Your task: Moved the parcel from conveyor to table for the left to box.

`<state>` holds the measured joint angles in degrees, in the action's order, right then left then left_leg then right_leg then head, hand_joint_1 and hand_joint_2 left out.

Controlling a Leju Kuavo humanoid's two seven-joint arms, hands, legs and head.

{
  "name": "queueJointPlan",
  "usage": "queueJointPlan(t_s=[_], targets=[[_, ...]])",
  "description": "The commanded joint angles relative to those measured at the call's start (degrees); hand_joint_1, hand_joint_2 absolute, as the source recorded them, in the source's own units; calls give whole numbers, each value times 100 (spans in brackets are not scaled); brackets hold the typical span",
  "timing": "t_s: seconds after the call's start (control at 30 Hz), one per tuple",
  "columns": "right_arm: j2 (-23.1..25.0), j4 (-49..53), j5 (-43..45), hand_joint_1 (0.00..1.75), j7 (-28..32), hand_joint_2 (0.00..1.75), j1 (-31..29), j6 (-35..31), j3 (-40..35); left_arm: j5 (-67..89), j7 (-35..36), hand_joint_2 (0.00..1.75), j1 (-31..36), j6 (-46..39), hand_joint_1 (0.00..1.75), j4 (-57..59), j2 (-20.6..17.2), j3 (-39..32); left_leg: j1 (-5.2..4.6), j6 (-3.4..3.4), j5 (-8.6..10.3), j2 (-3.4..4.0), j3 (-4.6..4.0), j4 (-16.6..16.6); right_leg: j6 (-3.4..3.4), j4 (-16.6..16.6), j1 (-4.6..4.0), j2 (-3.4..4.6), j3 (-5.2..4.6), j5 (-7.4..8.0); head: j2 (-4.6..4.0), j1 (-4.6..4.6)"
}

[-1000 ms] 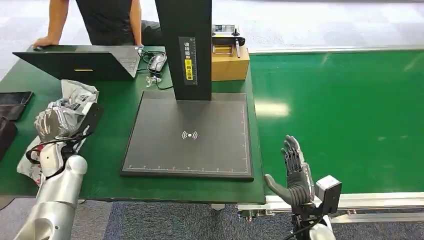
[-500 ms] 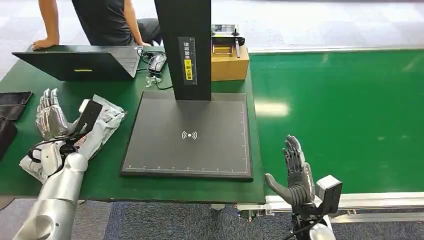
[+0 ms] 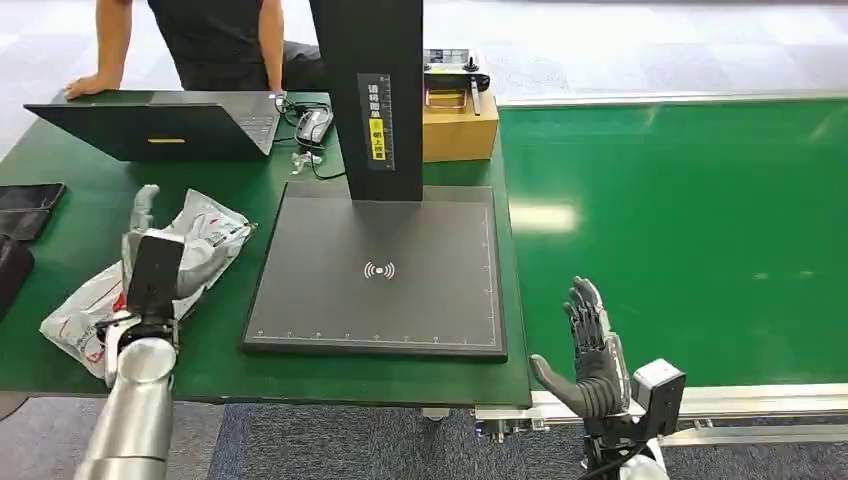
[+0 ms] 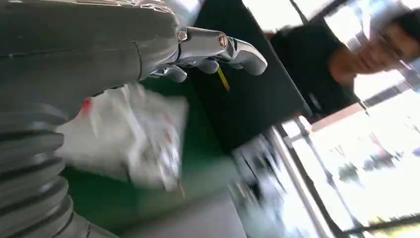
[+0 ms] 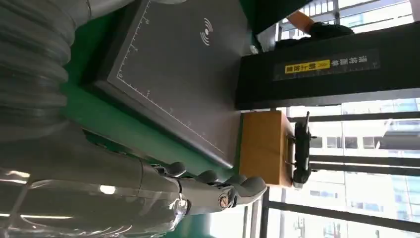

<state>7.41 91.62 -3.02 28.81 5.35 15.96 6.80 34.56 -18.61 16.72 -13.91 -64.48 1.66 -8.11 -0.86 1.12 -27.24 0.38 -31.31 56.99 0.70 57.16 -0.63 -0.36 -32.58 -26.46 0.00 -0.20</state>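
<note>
The parcel (image 3: 212,235), a crumpled white plastic bag with red and black print, lies flat on the green table (image 3: 60,180), left of the scanner plate. My left hand (image 3: 150,262) hovers over its middle with fingers stretched out and nothing in them. In the left wrist view the fingers (image 4: 237,47) are extended above the parcel (image 4: 133,134) and do not close on it. My right hand (image 3: 592,350) stands upright and open at the near edge of the green conveyor (image 3: 680,220). In the right wrist view the right hand (image 5: 148,188) is empty.
A dark scanner plate (image 3: 380,270) with a black column (image 3: 370,90) fills the table's middle. Behind it are a laptop (image 3: 150,130), cables and a cardboard box (image 3: 460,125) with a controller on top. A person (image 3: 210,40) leans at the far edge. Black items (image 3: 25,200) lie at the left.
The left hand was already open over the parcel, which now lies flat on the table. The hand then turned and moved sideways over it. The right hand has stayed put.
</note>
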Motion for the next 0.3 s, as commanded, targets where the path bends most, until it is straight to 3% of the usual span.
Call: queueJointPlan(t_s=[0.03,0.23,0.3], targets=[[-238,-163,-31,0,27,175,-125,44,-215,-1004,-416,175,-885,751,0,-907,431,897,-2,-13,1,5,17,-12,-16,-11,7,12,13,3,0,-4],[-237,-160,-30,0,31,175,-113,44,-215,-1040,-400,175,-839,751,0,-914,384,877,1,-13,2,-2,6,-5,-9,-6,2,5,4,4,0,-2],[-256,-132,-53,0,85,175,-118,43,-233,-1521,-522,175,-971,1220,0,-929,495,966,2,-20,6,-5,12,-11,-12,-9,2,3,8,5,0,-4]])
